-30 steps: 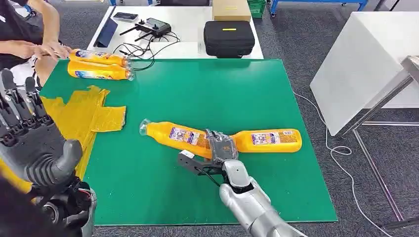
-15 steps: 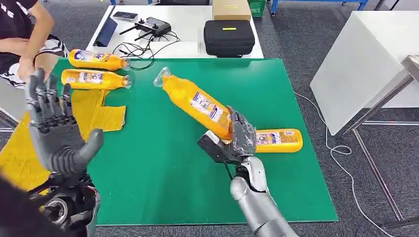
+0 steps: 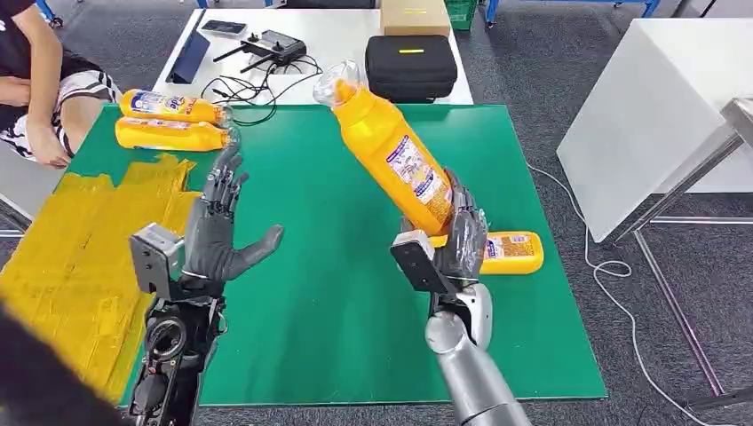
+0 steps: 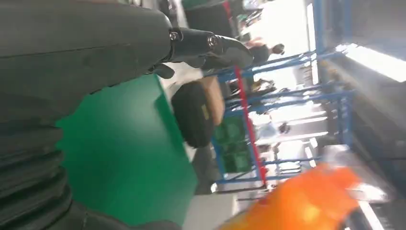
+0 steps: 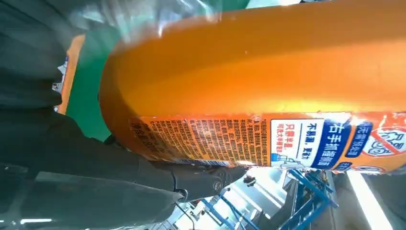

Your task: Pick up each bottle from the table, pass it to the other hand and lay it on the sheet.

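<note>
My right hand (image 3: 457, 241) grips the base of an orange bottle (image 3: 391, 155) and holds it tilted up above the green mat (image 3: 337, 302), clear cap pointing up and left. The same bottle (image 5: 268, 96) is seen close up in the right wrist view, with my fingers (image 5: 191, 179) wrapped round it. My left hand (image 3: 222, 235) is raised over the mat's left part, fingers spread, palm toward the bottle, holding nothing; a blurred orange bottle (image 4: 306, 201) shows in the left wrist view. Another bottle (image 3: 502, 251) lies on the mat behind my right hand. The yellow sheet (image 3: 80, 248) lies at the left.
Two more orange bottles (image 3: 173, 120) lie at the mat's far left corner. A person (image 3: 35, 80) sits beyond the left edge. A black case (image 3: 411, 67), a controller (image 3: 271, 46) and cables lie on the white table behind. A white table (image 3: 657, 106) stands to the right.
My right hand has lifted the bottle off the mat and swung it upright. My left hand has moved right and in over the mat toward the bottle. The person's arm has drawn back.
</note>
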`<state>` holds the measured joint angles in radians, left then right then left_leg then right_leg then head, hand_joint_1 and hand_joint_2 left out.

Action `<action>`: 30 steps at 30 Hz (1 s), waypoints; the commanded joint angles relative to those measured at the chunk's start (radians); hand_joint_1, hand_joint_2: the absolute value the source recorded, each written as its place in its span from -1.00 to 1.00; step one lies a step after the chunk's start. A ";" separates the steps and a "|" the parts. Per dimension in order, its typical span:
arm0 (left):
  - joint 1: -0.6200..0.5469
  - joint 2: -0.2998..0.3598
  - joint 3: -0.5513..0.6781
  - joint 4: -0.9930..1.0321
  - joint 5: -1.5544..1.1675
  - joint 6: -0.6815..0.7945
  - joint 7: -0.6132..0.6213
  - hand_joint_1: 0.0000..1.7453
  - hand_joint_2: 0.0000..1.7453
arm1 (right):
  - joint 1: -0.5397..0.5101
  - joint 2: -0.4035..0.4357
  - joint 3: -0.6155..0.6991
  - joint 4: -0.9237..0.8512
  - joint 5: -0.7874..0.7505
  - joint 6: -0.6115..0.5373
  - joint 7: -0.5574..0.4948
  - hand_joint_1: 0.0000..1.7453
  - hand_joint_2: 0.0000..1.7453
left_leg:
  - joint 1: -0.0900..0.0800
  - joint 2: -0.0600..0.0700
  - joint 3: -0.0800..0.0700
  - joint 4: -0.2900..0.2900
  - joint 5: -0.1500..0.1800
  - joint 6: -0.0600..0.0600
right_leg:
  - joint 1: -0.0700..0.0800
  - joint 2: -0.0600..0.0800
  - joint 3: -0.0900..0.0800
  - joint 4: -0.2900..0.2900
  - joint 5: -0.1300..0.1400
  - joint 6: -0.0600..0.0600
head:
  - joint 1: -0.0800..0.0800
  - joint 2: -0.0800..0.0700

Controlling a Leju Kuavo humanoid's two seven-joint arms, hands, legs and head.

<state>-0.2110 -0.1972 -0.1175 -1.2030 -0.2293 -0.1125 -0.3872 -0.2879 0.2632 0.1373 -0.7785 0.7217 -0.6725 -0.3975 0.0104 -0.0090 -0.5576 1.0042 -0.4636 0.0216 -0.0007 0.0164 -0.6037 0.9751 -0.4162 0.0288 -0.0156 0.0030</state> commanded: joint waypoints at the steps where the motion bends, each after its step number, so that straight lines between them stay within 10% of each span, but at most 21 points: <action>1: -0.107 0.020 -0.090 0.281 -0.002 -0.002 0.002 -1.00 1.00 | -0.003 -0.013 0.034 -0.032 -0.018 -0.010 0.017 1.00 1.00 | 0.000 -0.002 0.005 -0.002 0.000 0.000 | 0.000 -0.004 0.005 -0.001 -0.001 0.000 | 0.000 0.000; 30: -0.100 0.018 -0.090 0.313 0.134 -0.044 0.027 -1.00 1.00 | -0.028 -0.002 0.144 0.074 0.094 0.002 0.062 1.00 1.00 | 0.000 0.001 0.002 -0.001 -0.001 0.000 | 0.000 -0.001 0.002 -0.001 -0.001 0.000 | 0.000 0.000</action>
<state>-0.2676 -0.1972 -0.1892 -0.9529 -0.1037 -0.1541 -0.3689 -0.2675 0.2647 0.2228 -0.7977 0.8007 -0.6844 -0.3422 0.0105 -0.0092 -0.5589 1.0042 -0.4636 0.0216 -0.0007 0.0164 -0.6044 0.9752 -0.4162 0.0288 -0.0156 0.0031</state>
